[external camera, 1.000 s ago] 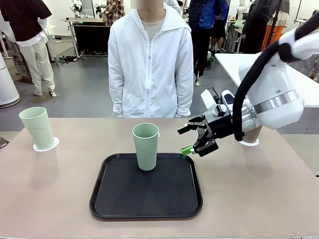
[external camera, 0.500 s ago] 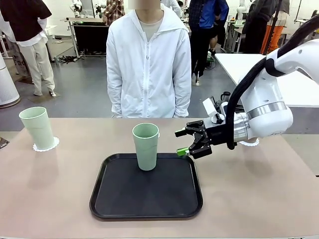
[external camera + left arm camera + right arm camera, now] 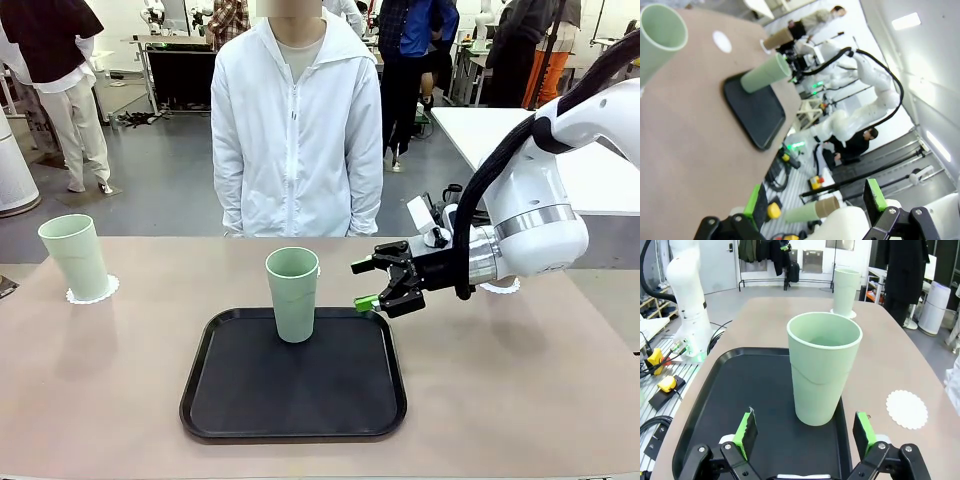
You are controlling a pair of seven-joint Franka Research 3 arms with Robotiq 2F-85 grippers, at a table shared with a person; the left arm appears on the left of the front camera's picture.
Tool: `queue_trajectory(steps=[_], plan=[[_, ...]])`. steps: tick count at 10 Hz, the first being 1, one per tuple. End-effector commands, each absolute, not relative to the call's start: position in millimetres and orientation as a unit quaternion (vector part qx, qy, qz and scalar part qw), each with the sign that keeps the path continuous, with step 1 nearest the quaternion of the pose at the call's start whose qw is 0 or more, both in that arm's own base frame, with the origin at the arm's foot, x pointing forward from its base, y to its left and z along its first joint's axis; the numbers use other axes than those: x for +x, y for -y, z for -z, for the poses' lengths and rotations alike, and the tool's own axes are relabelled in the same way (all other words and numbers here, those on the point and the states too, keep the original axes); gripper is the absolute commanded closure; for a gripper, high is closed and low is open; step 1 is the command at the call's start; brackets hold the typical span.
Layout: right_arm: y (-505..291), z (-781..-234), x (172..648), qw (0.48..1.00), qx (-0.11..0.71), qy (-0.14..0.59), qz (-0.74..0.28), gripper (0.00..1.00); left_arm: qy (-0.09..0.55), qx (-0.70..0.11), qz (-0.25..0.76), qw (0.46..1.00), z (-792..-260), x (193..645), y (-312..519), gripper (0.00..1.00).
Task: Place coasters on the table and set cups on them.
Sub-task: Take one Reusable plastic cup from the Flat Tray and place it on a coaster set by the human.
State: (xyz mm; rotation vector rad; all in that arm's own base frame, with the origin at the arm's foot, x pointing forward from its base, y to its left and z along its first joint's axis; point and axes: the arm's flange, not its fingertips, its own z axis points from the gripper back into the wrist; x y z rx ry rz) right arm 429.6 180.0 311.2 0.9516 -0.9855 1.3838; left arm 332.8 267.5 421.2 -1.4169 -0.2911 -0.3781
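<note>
A pale green cup (image 3: 292,295) stands upright on the black tray (image 3: 290,400). My right gripper (image 3: 368,285) hovers open just right of it, over the tray's far right corner. In the right wrist view that cup (image 3: 824,367) rises straight ahead of the open right gripper (image 3: 805,435), untouched. A second green cup (image 3: 75,257) sits on a coaster (image 3: 95,292) at the table's far left. A bare coaster (image 3: 907,409) lies on the table beyond the tray. The brown cup (image 3: 777,38) shows far off past my open left gripper (image 3: 815,200).
A person in a white jacket (image 3: 298,130) stands at the far side of the beige table (image 3: 520,400), hands down. Another coaster's edge (image 3: 505,287) peeks out behind my right arm. A white table (image 3: 480,130) stands at the back right.
My right gripper has moved left and a little lower toward the cup on the tray, then held nearly still. The cups and coasters have not moved.
</note>
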Motion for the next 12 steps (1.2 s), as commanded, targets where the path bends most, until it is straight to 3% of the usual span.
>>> queue_trajectory(steps=[1, 12], plan=[[-190, -298, 434, 0.550, 0.444, 0.421, -0.568, 0.00, 0.133, -0.643, 0.171, 0.735, -423, 331, -269, 0.00], [-251, -242, 459, 0.558, 0.428, 0.416, -0.576, 0.00, 0.133, -0.643, 0.171, 0.735, -423, 331, -269, 0.00]])
